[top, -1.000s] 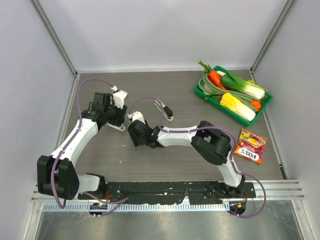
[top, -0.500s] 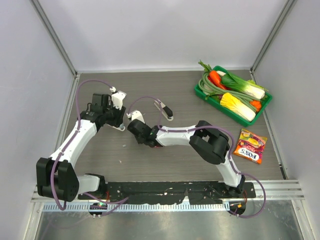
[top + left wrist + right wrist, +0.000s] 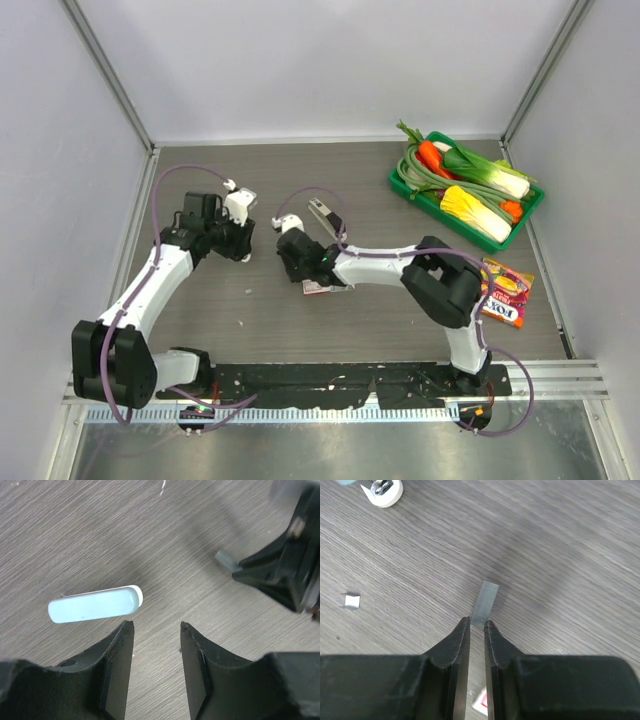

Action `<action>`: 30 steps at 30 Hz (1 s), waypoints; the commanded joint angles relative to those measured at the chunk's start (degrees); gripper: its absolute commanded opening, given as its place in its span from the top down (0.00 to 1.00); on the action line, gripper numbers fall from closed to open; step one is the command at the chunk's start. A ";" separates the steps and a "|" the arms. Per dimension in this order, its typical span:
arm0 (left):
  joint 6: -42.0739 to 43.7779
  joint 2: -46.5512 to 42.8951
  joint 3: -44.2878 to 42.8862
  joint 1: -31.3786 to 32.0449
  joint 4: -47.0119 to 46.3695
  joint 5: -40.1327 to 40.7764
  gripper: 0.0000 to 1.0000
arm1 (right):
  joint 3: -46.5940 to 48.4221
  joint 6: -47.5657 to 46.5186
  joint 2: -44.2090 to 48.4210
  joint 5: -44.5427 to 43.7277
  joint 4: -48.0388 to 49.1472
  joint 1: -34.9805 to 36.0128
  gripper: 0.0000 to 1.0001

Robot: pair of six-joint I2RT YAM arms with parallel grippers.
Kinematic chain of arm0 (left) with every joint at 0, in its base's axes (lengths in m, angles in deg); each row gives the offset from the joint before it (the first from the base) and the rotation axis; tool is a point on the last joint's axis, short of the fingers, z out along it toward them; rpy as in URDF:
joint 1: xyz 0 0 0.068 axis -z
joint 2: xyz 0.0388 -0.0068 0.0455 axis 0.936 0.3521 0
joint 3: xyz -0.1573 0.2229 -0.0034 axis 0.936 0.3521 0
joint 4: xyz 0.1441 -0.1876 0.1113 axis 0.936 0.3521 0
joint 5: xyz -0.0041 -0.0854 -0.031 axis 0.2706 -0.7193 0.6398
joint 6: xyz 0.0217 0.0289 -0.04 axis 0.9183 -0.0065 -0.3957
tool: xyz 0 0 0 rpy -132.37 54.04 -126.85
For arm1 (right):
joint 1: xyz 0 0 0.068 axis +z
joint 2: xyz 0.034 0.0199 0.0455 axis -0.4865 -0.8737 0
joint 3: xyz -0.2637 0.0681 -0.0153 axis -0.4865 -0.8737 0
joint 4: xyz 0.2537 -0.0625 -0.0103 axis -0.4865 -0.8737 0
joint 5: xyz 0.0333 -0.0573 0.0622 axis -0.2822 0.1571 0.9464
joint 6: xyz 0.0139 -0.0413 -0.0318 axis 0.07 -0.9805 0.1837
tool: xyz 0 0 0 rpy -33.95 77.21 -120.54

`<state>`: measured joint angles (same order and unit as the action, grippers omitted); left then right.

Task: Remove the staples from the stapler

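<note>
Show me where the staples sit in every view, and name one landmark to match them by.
Right wrist: staples at centre, near end nipped by the right pincer.
Left wrist: upper right, sticking out of that pincer's tip.
Top external: too small to see; look at that pincer, mid-table.
Shared landmark: the right pincer.

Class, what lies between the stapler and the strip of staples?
Only bare table top lies between the stapler and the staples; the left wrist view shows this stretch plainly.
</note>
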<state>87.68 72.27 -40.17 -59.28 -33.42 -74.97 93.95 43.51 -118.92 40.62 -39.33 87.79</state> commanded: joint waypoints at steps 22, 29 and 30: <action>41.86 -11.04 -5.20 2.28 -0.84 -17.25 0.32 | -8.08 23.07 21.20 57.60 15.01 -20.09 0.93; 61.30 -26.76 15.01 3.69 -22.35 -22.61 0.23 | -8.34 29.58 20.23 63.41 21.34 -20.09 0.93; 62.54 -27.66 17.20 3.78 -25.42 -24.18 0.23 | -8.43 30.11 20.06 63.85 22.22 -20.09 0.92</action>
<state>137.64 49.45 -31.23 -56.46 -44.33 -93.62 83.81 68.79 -98.35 99.00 -23.74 67.88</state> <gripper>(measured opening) 0.755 0.198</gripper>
